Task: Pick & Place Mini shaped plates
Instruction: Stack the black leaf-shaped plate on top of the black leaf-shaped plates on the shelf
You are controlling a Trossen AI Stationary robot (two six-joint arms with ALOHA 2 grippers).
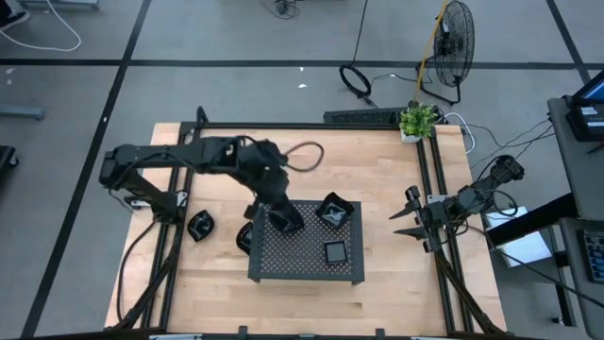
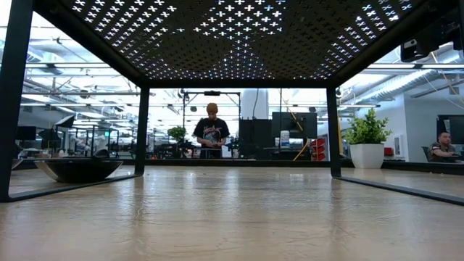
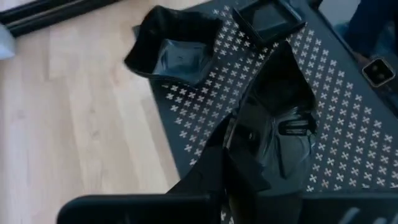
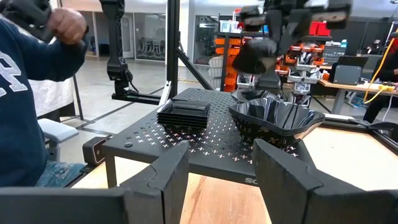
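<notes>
Item: small black plates, pick and place onto perforated tray (image 1: 307,269) at the middle of the counter (image 1: 396,293).

- On tray: angular plate (image 1: 335,212) at far right corner; square plate (image 1: 336,252) nearer, to the right.
- On counter: two plates (image 1: 200,226) left of the tray, one close beside its left edge.
- Left pincer (image 1: 283,219): over the tray's far left part, clamped on a glossy plate (image 3: 273,134).
- Right pincer (image 1: 404,219): waiting at the right, fingers apart, empty.

Step, judged: placing. Next move calls for lowering to a bare patch clear of neighbours, then releasing.
</notes>
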